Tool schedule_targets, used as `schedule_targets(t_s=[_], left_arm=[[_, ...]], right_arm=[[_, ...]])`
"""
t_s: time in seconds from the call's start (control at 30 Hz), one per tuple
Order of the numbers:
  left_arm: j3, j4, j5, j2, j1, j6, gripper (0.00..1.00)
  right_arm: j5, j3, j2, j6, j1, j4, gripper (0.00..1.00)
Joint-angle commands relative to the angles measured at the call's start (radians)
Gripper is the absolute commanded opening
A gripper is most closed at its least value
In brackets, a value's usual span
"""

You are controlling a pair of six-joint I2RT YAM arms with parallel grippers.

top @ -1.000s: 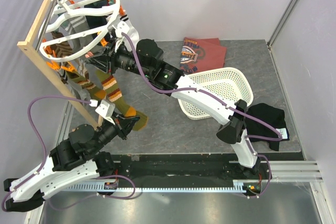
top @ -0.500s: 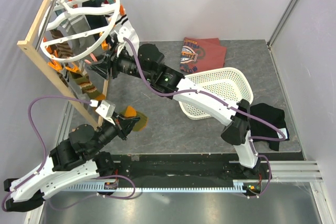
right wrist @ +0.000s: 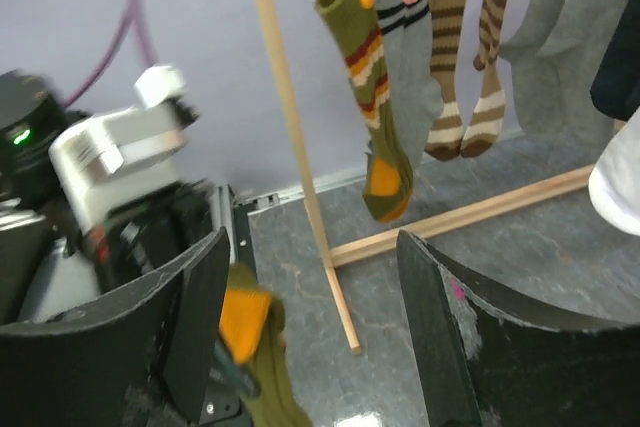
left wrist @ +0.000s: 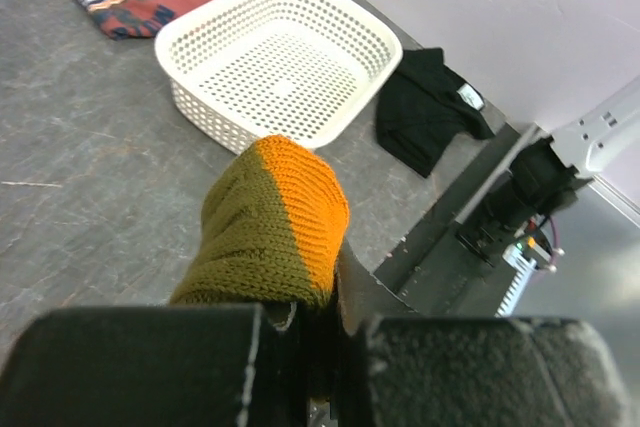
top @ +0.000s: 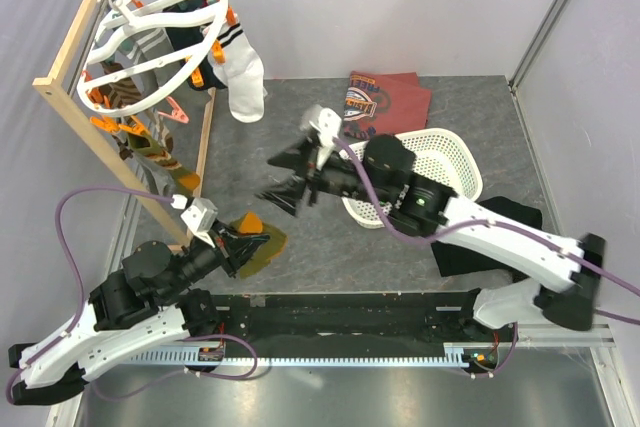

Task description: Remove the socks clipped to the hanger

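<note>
The white ring hanger [top: 150,42] with orange clips hangs at the top left and still carries several socks. Among them are a white sock [top: 243,82] and an olive striped sock [right wrist: 370,97] next to a grey one [right wrist: 415,77]. My left gripper [top: 238,243] is low beside the rack's foot, shut on a bunched olive-green sock with an orange toe [top: 262,241]. That sock [left wrist: 270,227] sticks up from the shut left gripper [left wrist: 320,347]. My right gripper [top: 290,179] hovers mid-table, away from the hanger. In its wrist view it [right wrist: 315,337] stands open and holds nothing.
The wooden rack [top: 110,147] leans along the left wall, its post [right wrist: 300,167] ahead of the right gripper. A white mesh basket [top: 460,157] sits at the right, a maroon shirt [top: 385,97] behind it, and a black cloth [top: 520,222] near the right arm's base.
The right gripper left the hanger's clips, opened and drew back over the table. The olive sock came off the hanger and now bunches at the left gripper. The hanger swung back.
</note>
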Motion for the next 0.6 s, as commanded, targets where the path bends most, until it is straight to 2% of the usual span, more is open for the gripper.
schedule_targets(t_s=[0.0,0.13,0.23,0.47,0.57], left_arm=[[0.018,0.025,0.090,0.005,-0.002,0.036,0.02],[0.027,0.051,0.156,0.023,-0.001,0.019,0.02],[0.045,0.082,0.205,0.039,-0.001,0.004,0.02],[0.070,0.152,0.217,0.082,-0.001,-0.018,0.02],[0.080,0.179,0.217,0.120,-0.001,-0.012,0.02]], right_arm=[[-0.104,-0.210,-0.171,-0.069,0.004,0.005,0.76],[-0.227,-0.342,-0.262,-0.080,0.004,0.017,0.77],[-0.250,-0.413,-0.289,-0.094,0.004,0.027,0.80],[-0.363,-0.474,-0.234,-0.105,0.004,0.104,0.81],[-0.376,-0.484,-0.194,-0.086,0.004,0.124,0.75]])
